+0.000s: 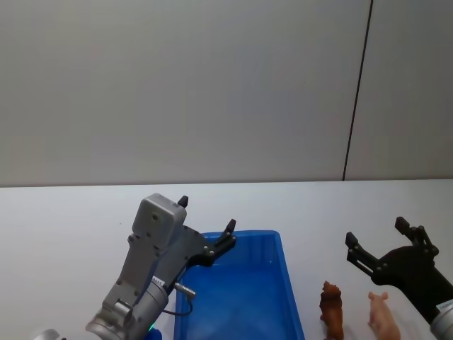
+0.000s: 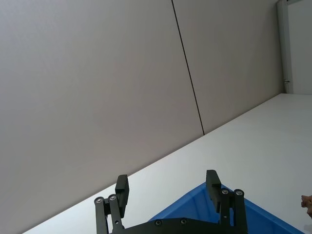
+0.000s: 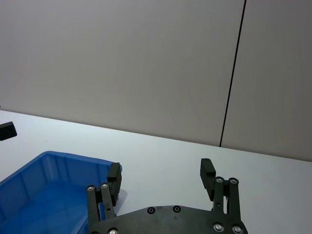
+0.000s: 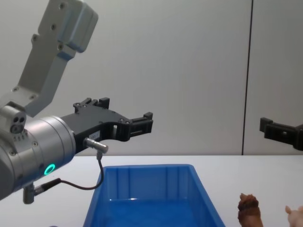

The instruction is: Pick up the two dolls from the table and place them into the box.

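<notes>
- Hovering above the far left part of the box (image 1: 291, 297), the left gripper (image 1: 207, 214) has its black fingers spread wide with nothing between them.
- Its grey arm (image 4: 42, 146) rises from the near left; a green ring light (image 4: 49, 169) glows on the wrist, and a thin dark cable (image 4: 71, 185) loops beneath it.
- The right gripper (image 1: 376, 231) hangs over the table to the right of the box, just beyond the dolls, its fingers also wide apart and holding nothing.
- The white table (image 1: 71, 219) is flat and plain and runs back to a grey panelled wall (image 1: 212, 85) with one dark vertical seam (image 1: 357, 92).
- The box is a bright blue rectangular bin near the table's front edge, its long side running away from the robot; its glossy floor reflects the light.
- The reddish-brown doll (image 1: 331, 308) stands upright on the table just beside the box's right wall.
- The pale pink doll (image 1: 382, 316) stands upright to the right of the brown one, close by but apart from it.
</notes>
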`<state>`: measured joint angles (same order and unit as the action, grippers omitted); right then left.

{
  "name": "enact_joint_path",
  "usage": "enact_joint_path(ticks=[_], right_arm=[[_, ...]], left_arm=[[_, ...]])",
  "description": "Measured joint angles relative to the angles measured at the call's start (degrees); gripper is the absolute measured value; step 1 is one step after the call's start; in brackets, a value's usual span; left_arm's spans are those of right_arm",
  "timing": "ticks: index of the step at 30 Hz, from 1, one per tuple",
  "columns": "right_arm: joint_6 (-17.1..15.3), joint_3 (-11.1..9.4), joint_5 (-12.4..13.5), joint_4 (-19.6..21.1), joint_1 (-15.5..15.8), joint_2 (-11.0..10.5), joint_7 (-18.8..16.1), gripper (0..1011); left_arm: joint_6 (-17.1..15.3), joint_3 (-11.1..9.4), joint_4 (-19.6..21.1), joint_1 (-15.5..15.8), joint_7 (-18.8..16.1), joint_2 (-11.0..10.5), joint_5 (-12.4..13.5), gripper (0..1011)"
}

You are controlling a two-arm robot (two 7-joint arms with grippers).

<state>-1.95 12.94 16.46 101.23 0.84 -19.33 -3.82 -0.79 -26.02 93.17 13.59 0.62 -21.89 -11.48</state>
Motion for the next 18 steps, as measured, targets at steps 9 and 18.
enact_joint_path(ticks=[9,18], right_arm=[[0.0,0.0,0.0,0.0,0.0,0.0,0.0,1001],[0.0,0.0,0.0,0.0,0.0,0.0,0.0,1001]], left_arm=[[0.0,0.0,0.0,0.0,0.0,0.0,0.0,1001],[0.0,0.0,0.0,0.0,0.0,0.0,0.0,1001]])
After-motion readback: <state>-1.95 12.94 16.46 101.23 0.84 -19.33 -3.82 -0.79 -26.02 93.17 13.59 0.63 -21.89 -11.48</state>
